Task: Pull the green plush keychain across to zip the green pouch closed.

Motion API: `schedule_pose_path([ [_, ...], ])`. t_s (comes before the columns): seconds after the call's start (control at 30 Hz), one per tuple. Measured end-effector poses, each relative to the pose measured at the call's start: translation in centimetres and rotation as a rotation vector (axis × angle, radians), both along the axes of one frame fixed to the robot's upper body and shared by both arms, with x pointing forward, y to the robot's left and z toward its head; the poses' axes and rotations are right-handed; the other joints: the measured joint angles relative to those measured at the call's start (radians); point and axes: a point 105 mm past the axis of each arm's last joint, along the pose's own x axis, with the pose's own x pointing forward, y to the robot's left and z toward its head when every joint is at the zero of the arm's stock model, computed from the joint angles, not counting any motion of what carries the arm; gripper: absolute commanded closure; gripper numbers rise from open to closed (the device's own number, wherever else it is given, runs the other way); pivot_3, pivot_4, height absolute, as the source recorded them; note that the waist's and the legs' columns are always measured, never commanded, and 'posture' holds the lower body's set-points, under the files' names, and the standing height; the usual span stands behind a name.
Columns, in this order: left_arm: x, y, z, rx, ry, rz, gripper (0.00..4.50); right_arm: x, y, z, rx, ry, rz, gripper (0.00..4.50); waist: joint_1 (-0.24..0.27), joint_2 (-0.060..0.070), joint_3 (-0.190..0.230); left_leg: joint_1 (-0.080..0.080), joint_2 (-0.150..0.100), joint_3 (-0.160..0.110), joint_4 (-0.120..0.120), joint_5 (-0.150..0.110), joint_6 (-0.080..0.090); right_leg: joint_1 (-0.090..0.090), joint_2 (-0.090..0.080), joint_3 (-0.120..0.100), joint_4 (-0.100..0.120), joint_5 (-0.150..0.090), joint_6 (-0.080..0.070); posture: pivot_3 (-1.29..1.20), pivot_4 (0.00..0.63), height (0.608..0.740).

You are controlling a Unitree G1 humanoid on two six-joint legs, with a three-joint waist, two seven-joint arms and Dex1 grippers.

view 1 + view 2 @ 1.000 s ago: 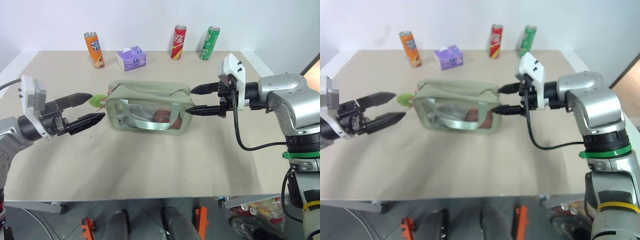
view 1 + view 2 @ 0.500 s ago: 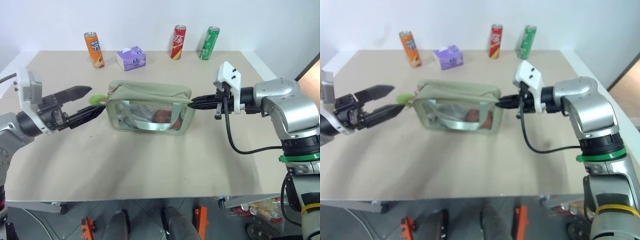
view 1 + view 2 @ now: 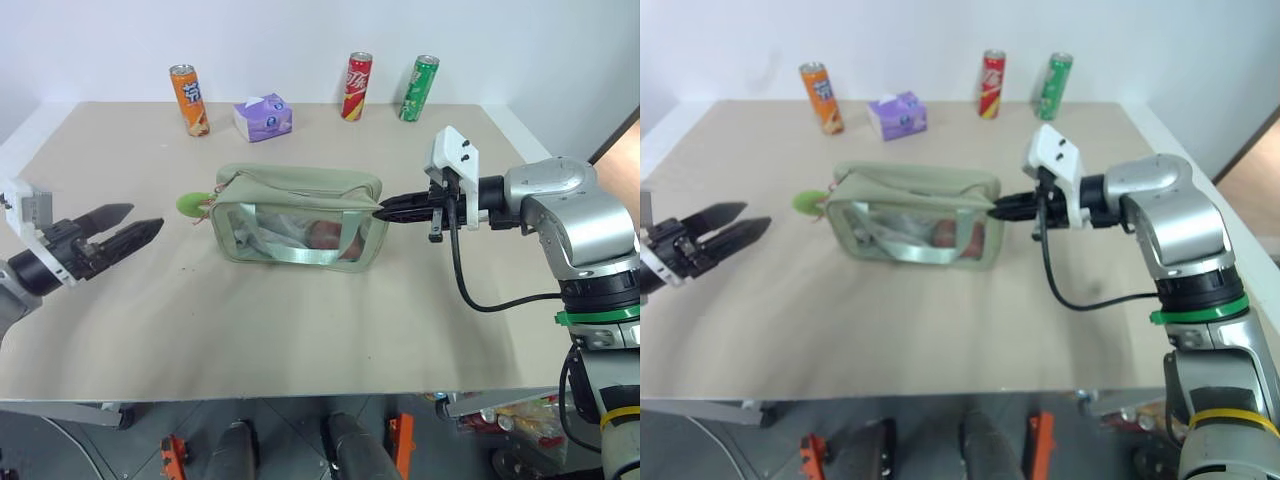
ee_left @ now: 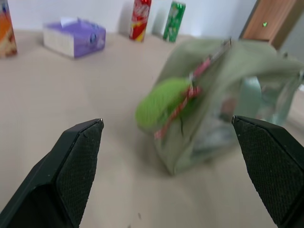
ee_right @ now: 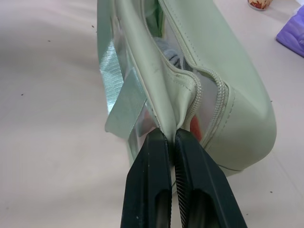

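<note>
Resting near the middle of the beige table (image 3: 300, 330), the green pouch (image 3: 298, 218) lies lengthwise across your view, its clear window panel facing you and its zipper running along the top. In the right wrist view you can see that the zipper is parted at the pouch's right end, with the teeth spread apart.

Check the right gripper (image 3: 384, 210): its two black fingers are pressed together, pinching the fabric at the right end of the pouch, just where the zipper runs out. The right wrist view confirms that the fingers (image 5: 152, 185) have a fold of the pale green material between them.

Locate the green plush keychain (image 3: 188, 204) at the opposite, left end of the pouch. It hangs above the table, just beside the pouch corner, joined to it by a short reddish link. In the left wrist view it (image 4: 164, 100) appears as a fuzzy lime oval against the end of the pouch.

Note that the left gripper (image 3: 128, 225) is well apart from the keychain, off to the left over the table. Its fingers stand wide apart with nothing between them.

Along the far edge of the table you have an orange can (image 3: 187, 98), a purple tissue box (image 3: 263, 116), a red can (image 3: 357, 84) and a green can (image 3: 421, 86), all clear of the pouch.
</note>
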Motion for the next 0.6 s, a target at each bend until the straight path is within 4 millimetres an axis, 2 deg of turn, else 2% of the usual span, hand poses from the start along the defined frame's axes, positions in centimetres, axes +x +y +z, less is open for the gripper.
schedule_pose_path([
  [0.17, 1.7, -0.1, -1.7, -0.029, 0.057, 0.030, 0.00, -0.1, 0.1, -0.1, 0.002, 0.001, -0.003, 4.47, 0.000, 0.000, 0.000, 0.000, 0.001, -0.001, 0.000, 0.000, 0.000, 0.000, 0.001, 0.000, 0.000, 0.000, 0.000, 0.00, 0.150, 0.740],
  [0.27, 2.7, 0.5, -2.2, -0.012, 0.064, 0.071, 0.00, -0.2, 0.0, -0.1, 0.004, 0.002, -0.009, 4.47, 0.000, 0.000, 0.000, 0.000, 0.001, -0.001, 0.000, 0.000, 0.000, 0.000, 0.001, 0.000, 0.000, 0.000, 0.000, 0.00, 0.150, 0.740],
  [0.47, 4.9, 0.6, -2.8, 0.012, 0.056, 0.126, 0.00, -0.5, 0.0, -0.2, 0.005, 0.006, -0.017, 4.47, 0.003, -0.001, 0.000, 0.000, 0.000, -0.001, 0.000, 0.000, 0.000, 0.000, 0.001, 0.000, 0.000, 0.001, 0.001, 0.00, 0.150, 0.740],
  [0.6, 5.4, -1.1, -3.0, 0.049, 0.049, 0.055, 0.00, -0.7, 0.0, -0.2, 0.001, 0.006, -0.024, 4.47, 0.003, -0.001, 0.000, 0.000, 0.000, 0.000, 0.000, 0.000, 0.000, 0.000, 0.001, 0.000, 0.000, 0.001, 0.001, 0.00, 0.150, 0.740],
])
